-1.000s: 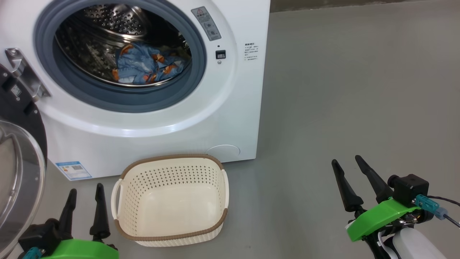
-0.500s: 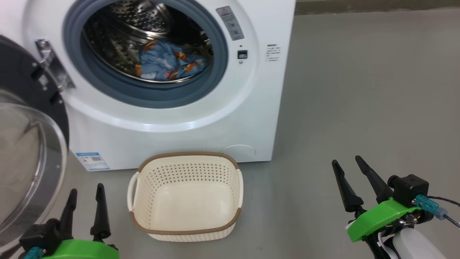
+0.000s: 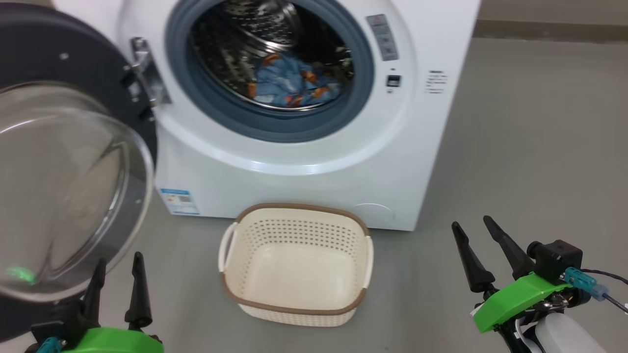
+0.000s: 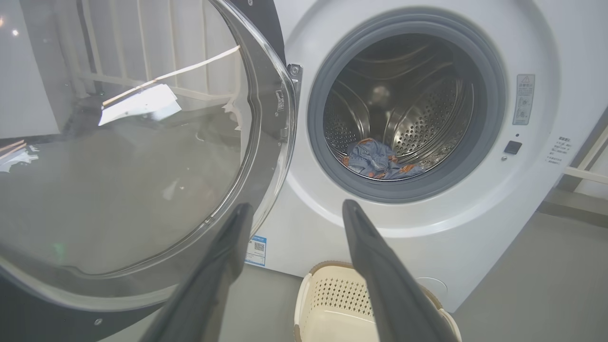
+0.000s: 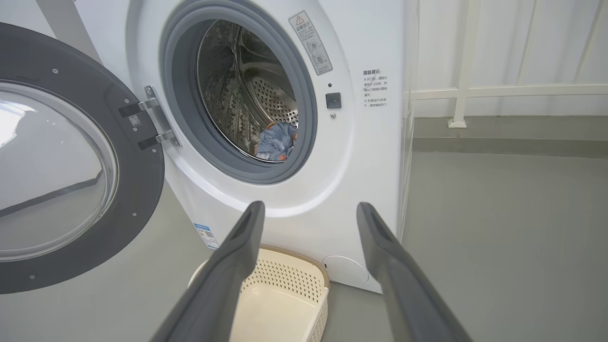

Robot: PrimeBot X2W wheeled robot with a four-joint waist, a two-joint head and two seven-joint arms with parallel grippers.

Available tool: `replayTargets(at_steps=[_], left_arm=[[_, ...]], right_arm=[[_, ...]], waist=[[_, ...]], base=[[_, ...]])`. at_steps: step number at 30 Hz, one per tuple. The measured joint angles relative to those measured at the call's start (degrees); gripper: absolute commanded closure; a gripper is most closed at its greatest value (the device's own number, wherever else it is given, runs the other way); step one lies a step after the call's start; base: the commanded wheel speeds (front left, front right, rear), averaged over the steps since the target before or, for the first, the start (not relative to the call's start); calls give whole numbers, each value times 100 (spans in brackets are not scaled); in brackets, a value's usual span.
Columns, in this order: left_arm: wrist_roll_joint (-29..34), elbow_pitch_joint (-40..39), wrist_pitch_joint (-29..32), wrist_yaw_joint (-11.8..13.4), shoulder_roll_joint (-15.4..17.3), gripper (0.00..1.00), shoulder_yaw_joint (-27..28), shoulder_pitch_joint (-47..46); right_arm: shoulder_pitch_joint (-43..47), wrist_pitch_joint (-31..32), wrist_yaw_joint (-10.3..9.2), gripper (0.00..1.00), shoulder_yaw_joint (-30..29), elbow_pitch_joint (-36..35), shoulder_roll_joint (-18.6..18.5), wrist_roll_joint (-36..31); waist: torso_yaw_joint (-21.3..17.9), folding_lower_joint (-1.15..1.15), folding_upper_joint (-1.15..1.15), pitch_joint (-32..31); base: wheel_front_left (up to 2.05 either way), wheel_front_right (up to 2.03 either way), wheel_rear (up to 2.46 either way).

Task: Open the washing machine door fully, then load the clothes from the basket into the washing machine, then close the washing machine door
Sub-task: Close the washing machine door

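We note our left gripper (image 3: 119, 259), dark fingers (image 3: 139, 287) spread, low beside the bulging glass of the round black-rimmed washing machine door (image 3: 68, 181), which stands swung open. Our right gripper (image 3: 471, 221), likewise spread, hangs over grey floor (image 3: 539, 147), well right of the cream perforated plastic basket (image 3: 294, 208). That basket sits just before the big white front-loading washing machine (image 3: 304, 184); light blue, orange-printed clothes (image 3: 289, 81) lie in its steel drum (image 3: 230, 59).

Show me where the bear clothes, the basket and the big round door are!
the clothes (image 3: 294, 82): head view, on the crumpled blue fabric.
the basket (image 3: 299, 233): head view, on its perforated back wall.
the washing machine door (image 5: 140, 190): right wrist view, on its black rim.
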Motion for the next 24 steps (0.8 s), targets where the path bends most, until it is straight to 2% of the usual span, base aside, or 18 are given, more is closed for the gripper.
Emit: replayTargets(at_steps=[24], left_arm=[[71, -1, 58, 211, 32, 0, -103, 136]], right_arm=[[53, 0, 0, 0, 104, 49, 36, 42]], waist=[[1761, 0, 0, -198]], base=[[0, 0, 0]])
